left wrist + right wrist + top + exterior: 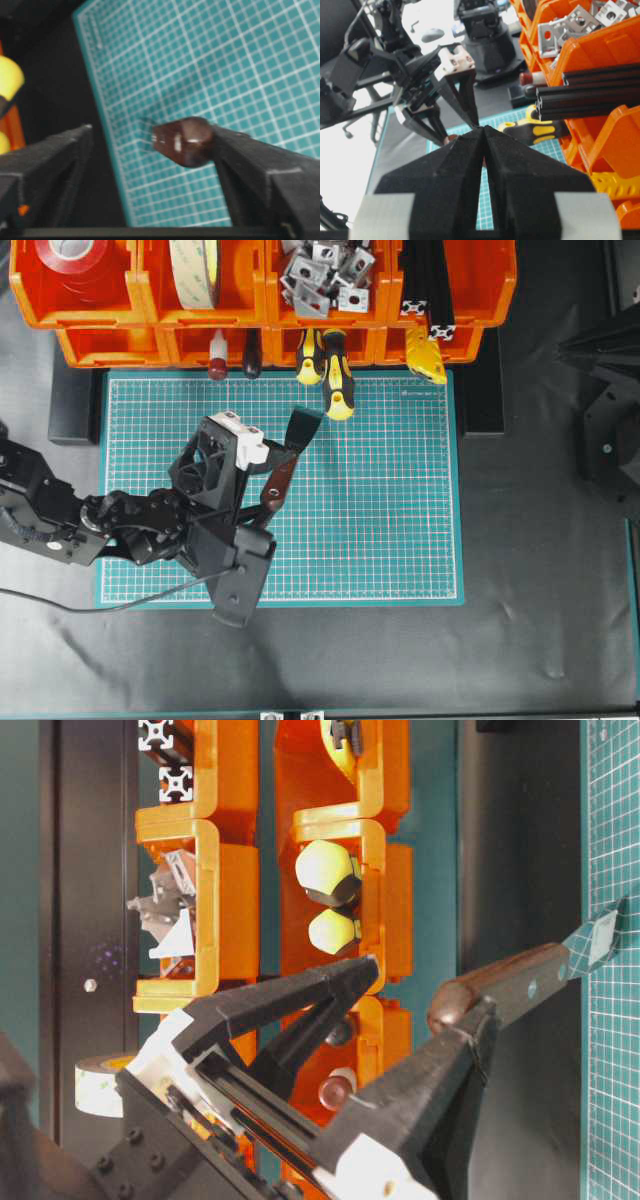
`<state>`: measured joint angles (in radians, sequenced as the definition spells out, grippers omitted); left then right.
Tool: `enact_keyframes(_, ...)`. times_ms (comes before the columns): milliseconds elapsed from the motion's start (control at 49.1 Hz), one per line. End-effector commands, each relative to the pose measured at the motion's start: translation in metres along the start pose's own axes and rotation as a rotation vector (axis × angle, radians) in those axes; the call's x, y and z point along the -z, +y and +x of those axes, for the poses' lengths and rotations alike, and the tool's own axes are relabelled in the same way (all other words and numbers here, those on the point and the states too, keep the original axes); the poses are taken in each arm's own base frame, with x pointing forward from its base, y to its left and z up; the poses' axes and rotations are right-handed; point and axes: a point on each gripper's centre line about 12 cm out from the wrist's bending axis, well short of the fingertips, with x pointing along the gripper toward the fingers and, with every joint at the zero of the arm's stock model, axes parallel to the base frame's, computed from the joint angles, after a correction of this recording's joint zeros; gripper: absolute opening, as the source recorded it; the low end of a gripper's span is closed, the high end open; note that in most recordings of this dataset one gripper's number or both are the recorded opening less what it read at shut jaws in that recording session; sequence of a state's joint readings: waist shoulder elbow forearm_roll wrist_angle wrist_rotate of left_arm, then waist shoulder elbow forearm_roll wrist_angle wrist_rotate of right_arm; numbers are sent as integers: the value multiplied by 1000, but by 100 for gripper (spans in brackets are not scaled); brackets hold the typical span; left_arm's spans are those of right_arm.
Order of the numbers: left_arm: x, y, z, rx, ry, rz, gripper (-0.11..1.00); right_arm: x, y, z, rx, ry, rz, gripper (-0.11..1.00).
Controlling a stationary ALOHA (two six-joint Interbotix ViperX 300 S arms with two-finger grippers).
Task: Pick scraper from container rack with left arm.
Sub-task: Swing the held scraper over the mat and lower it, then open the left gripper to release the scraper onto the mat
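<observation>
The scraper has left the orange container rack and is over the green cutting mat. Its blade tip touches the mat and its brown handle slants up. My left gripper stands open around the handle end. The handle end leans against one finger, while the other finger stands well apart from it. My right gripper is shut and empty, off to the right side of the rack.
Two yellow-and-black screwdrivers and a red-knobbed tool stick out of the lower bins onto the mat's far edge. The upper bins hold tape rolls, metal brackets and black bars. The right gripper and wrist hang at the right edge.
</observation>
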<state>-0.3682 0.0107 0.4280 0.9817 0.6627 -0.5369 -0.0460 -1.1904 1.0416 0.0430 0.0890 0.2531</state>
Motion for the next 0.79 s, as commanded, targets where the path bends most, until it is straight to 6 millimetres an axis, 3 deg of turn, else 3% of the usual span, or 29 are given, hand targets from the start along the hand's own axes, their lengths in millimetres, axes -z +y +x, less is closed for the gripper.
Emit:
enact_keyframes(0, -12, 8, -19, -12, -51, -103, 91, -13, 3, -2, -5, -21, 4, -1)
enact_keyframes(204, -18, -5, -42, 14, -75, -453, 91, -9, 2, -2, 2, 3, 3, -1)
enact_keyframes(387, -4, -20, -49, 41, -52, -710, 91, -6, 1, -1, 4, 10, 5, -1)
enact_keyframes(631, 16, -18, -61, 52, -47, -865, 91, -4, 1, -2, 4, 11, 5, -1)
enact_keyframes(774, 22, -11, -86, 85, -99, -916, 91, -5, 1, -3, 3, 4, 3, -1)
